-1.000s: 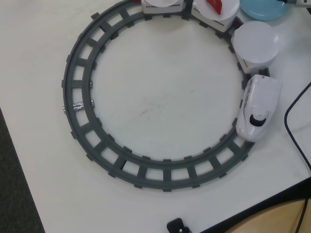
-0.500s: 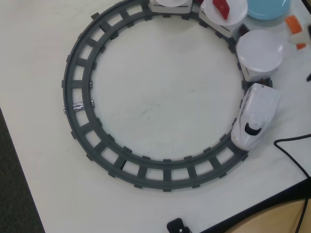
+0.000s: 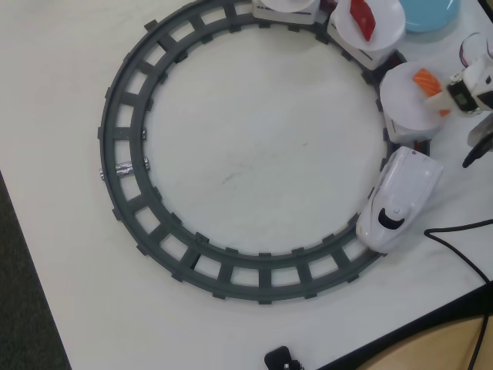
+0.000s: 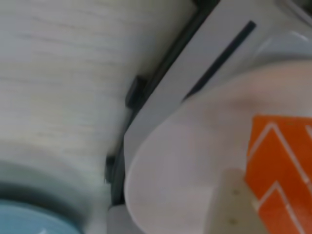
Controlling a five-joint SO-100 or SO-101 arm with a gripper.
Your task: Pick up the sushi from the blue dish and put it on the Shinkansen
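Partly cropped: sushi [image 4: 280,170], end effector [image 3: 451,94]

One white worktop [image 3: 254,154] carries everything. On it lies one round grey toy track [image 3: 123,200]. One white toy train [image 3: 398,199] sits on that track, with three carriages visible behind it, each topped by one white plate: one behind the nose [image 3: 408,104], one further back [image 3: 381,23], and one cut off at the top edge [image 3: 289,5]. There are two pieces of sushi: one orange piece [image 3: 426,81] and one dark red piece [image 3: 362,18]. One blue dish [image 3: 431,11] shows at the top edge. One robot arm [image 3: 479,81] enters from the right. Two black cables are visible, one [image 3: 462,254] at the lower right.
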